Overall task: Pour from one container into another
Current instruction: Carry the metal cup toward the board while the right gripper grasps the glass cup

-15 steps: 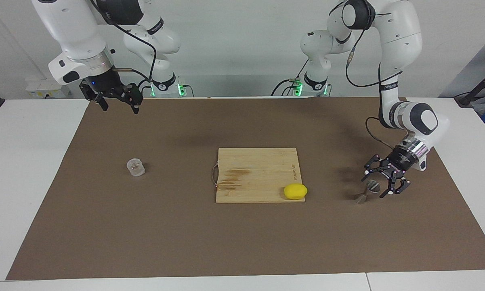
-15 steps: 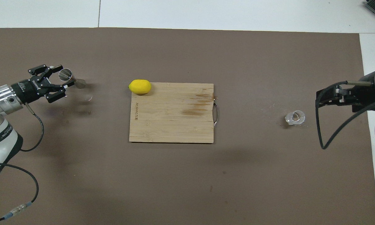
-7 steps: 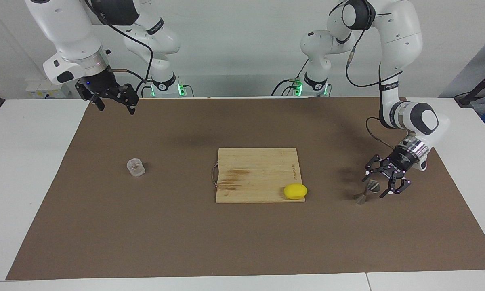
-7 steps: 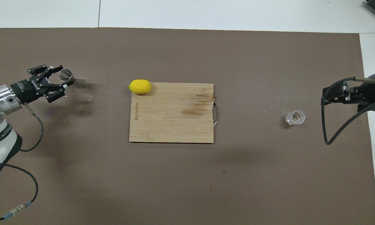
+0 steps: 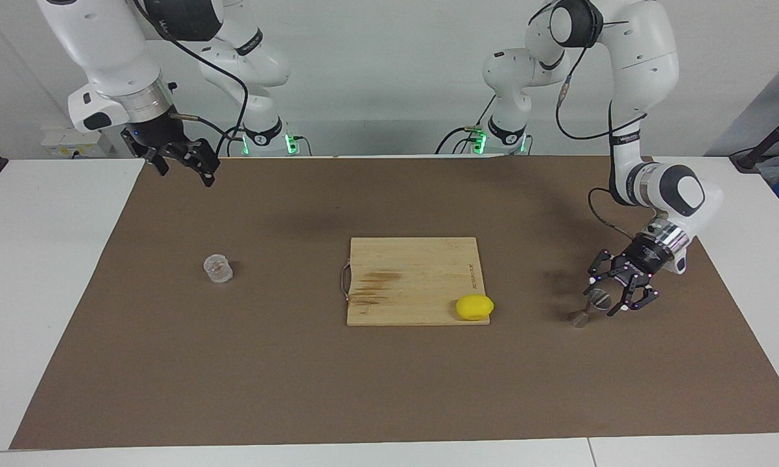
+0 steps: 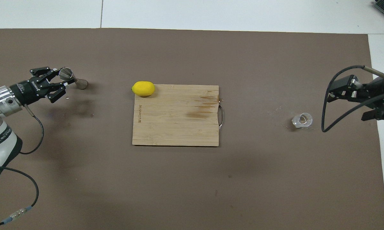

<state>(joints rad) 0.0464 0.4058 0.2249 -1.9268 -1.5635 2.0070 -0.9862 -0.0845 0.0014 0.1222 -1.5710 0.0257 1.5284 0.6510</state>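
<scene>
Two grippers are in my views, and only one is at the jigger. My left gripper (image 5: 613, 295) sits low at the left arm's end of the brown mat (image 5: 389, 389), its black fingers (image 5: 635, 300) spread to either side of the upper cone of the steel jigger (image 5: 591, 305). From the overhead view the cone's rim lies between the fingertips of the left gripper (image 6: 61, 83), but I cannot tell whether the pads are pressing on the metal or just bracketing it. The jigger (image 6: 71, 78) looks upright, its upper cone on top and its lower cone down on the mat. The left arm's wrist angles down and inward to the gripper, the forearm rising steeply above it to a high, folded elbow.

My right gripper (image 5: 180, 162) hangs high over the corner of the mat at the right arm's end, close to that arm's base, fingers apart and holding nothing, pointing downward from a bent wrist; that arm is moving, its wrist turning.

On the mat well below it, the clear squat cup (image 5: 218, 268) stands upright and alone (image 6: 302, 120). Between cup and jigger lies a wooden cutting board (image 5: 415, 272), with a yellow lemon (image 5: 474, 307) on the board's corner farthest from the robots, toward the jigger.
</scene>
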